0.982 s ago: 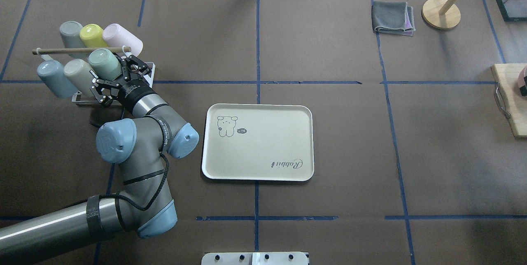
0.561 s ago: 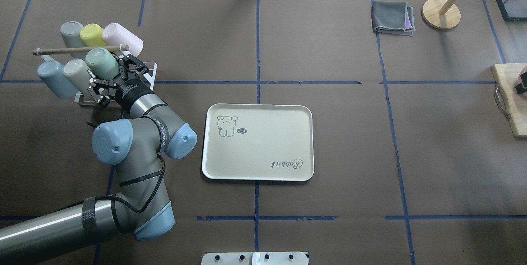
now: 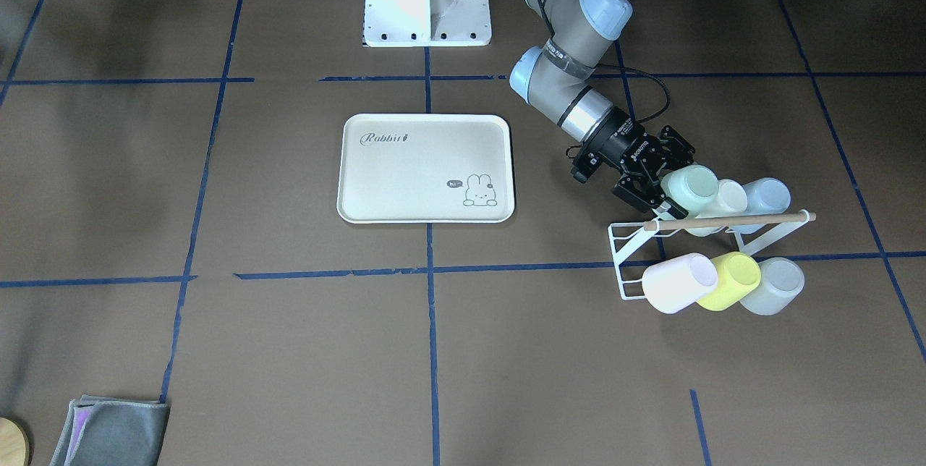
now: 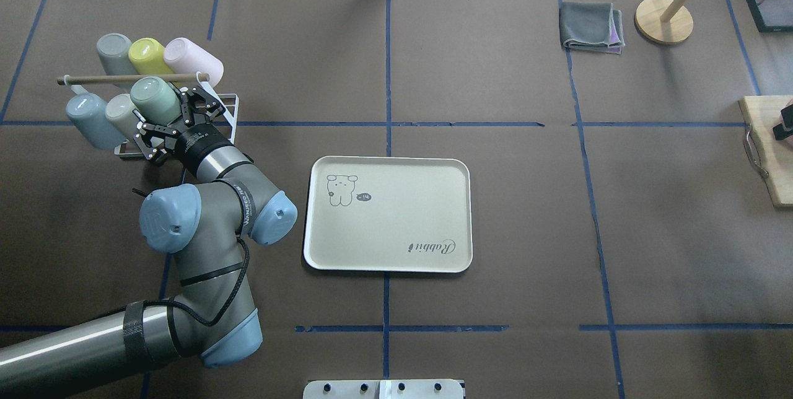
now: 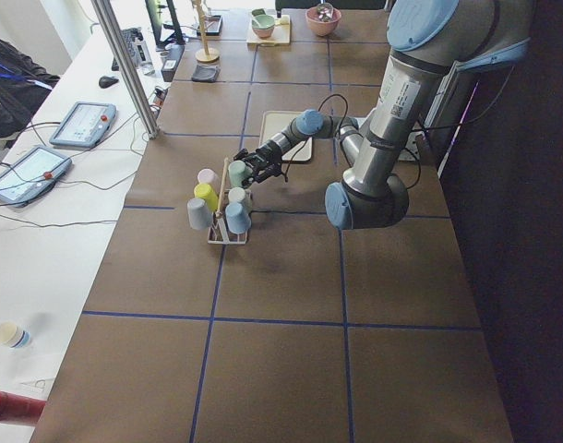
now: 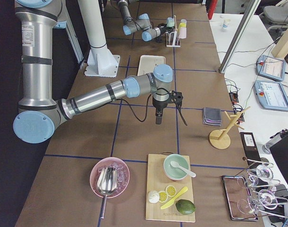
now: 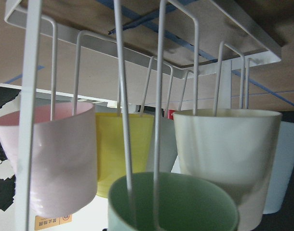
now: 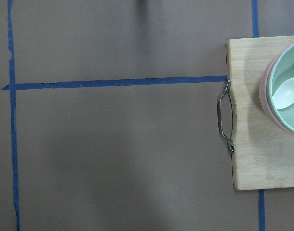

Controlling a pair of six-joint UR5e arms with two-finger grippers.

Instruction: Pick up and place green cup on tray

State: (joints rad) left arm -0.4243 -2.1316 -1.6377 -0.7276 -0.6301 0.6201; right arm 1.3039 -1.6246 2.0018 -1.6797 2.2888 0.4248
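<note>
The mint-green cup point(image 4: 153, 95) hangs mouth-down on a peg of the white wire rack point(image 4: 229, 108), at the near right end of its front row. My left gripper point(image 4: 163, 116) reaches in from the tray side and is shut on this cup, one finger on each side near the rim. The left wrist view looks into the green cup's mouth point(image 7: 176, 202) from below, with a rack wire running through it. The cream tray point(image 4: 396, 219) lies flat to the right of my left arm, with nothing on it. My right gripper point(image 6: 159, 116) hangs over the table near the cutting board; it is open.
The rack also holds a pale blue cup point(image 4: 87, 120), a cream cup point(image 4: 121, 114), and grey, yellow point(image 4: 145, 55) and pink point(image 4: 192, 61) cups behind a wooden dowel. A folded grey cloth point(image 4: 590, 27), a wooden stand point(image 4: 663, 20) and a cutting board point(image 4: 768, 151) sit far right.
The left gripper stayed almost still on the green cup. The whole rack with its cups shifted a little to the right and toward me.
</note>
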